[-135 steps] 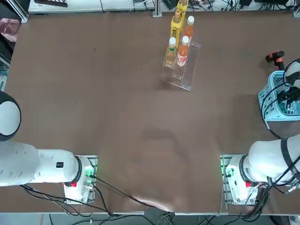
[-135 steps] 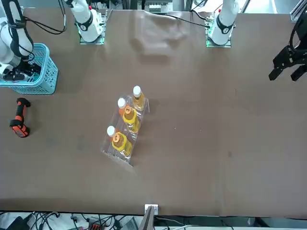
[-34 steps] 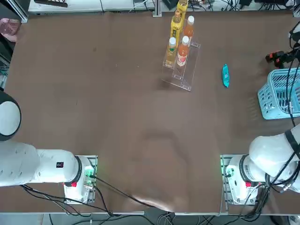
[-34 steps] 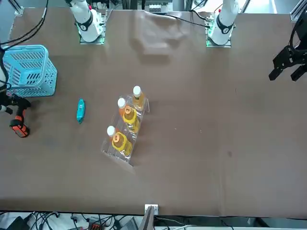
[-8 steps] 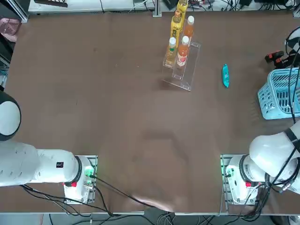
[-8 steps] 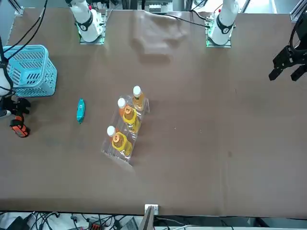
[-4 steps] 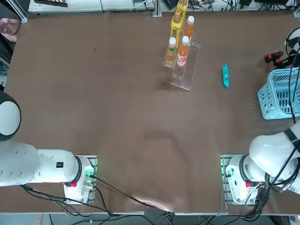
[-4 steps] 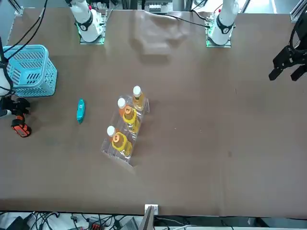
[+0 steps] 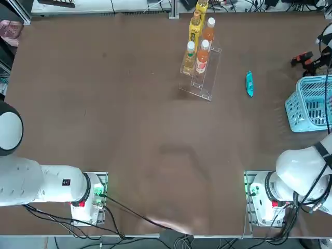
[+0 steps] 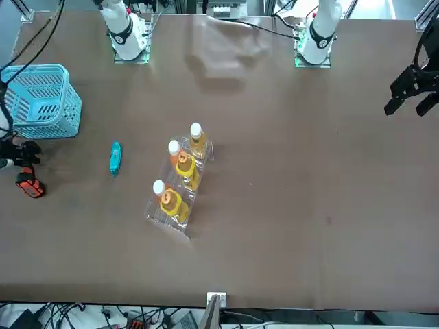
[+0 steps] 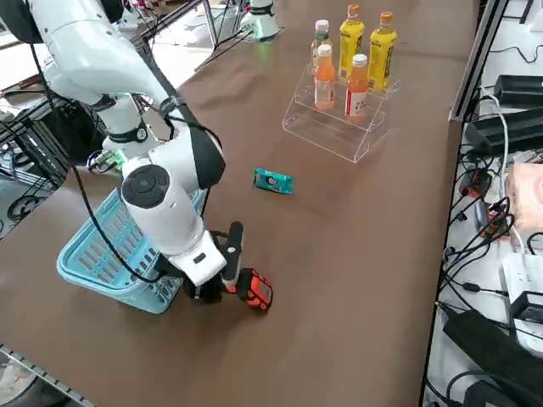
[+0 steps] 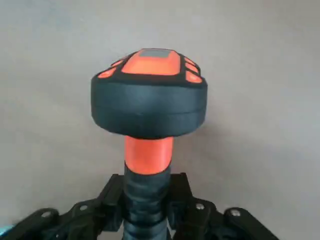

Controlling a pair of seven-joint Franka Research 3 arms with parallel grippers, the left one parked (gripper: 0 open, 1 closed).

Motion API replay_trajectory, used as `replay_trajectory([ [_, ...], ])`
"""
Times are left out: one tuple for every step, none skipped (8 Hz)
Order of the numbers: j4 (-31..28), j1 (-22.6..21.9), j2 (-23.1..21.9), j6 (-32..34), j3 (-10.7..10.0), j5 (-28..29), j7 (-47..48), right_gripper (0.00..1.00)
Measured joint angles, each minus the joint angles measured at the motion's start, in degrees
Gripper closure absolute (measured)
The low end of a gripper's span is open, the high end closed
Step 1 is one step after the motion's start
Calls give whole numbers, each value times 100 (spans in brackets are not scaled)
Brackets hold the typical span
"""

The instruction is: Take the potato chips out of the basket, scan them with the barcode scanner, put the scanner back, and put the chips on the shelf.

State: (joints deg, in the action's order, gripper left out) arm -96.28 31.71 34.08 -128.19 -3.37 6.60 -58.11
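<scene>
Potato chips (image 9: 249, 83), a slim teal-blue packet, are lying flat on the brown table (image 9: 129, 129), out in the open between the clear acrylic shelf (image 9: 202, 78) and the light-blue basket (image 9: 309, 104). The packet is touching neither of them.

On the shelf, five bottles (image 9: 197, 39) are standing upright, among them two yellow and two orange with white caps.

At the table's edge on the robot's own right, the right gripper (image 11: 222, 275) is sitting just beside the basket, on the side farther from the robot's base. Its two fingers are clamping the black ribbed handle of the barcode scanner (image 11: 248, 287). In the wrist camera, the fingers (image 12: 182, 197) are pressing on either side of that handle, and the scanner's black and red-orange head (image 12: 149, 92) is pointing away from the gripper with bare table behind it. In the side camera the scanner is looking tilted, its red-orange end low near the table surface; whether that end is touching the table cannot be told.

The white right arm is arching over the basket, with black cables trailing along it. The basket is standing upright with its lattice sides showing.
</scene>
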Motion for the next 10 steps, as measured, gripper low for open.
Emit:
replay_trajectory([
  [252,-28,-15,351,8,-1,-17,59],
  [478,-81,-36,661,15,-16,-18,59],
  [649,-165,-88,874,19,-37,-18,59],
  [741,-292,-189,1030,20,-44,22,59],
  [779,-465,-343,1251,21,-105,239,59],
  [791,-682,-517,1512,24,-250,666,59],
  [773,-919,-689,1751,27,-378,1177,59],
  [661,-1180,-883,1892,29,-475,1736,59],
  [388,-1447,-1139,1945,32,-595,2344,59],
  [-10,-1696,-1433,1952,34,-694,2939,59],
])
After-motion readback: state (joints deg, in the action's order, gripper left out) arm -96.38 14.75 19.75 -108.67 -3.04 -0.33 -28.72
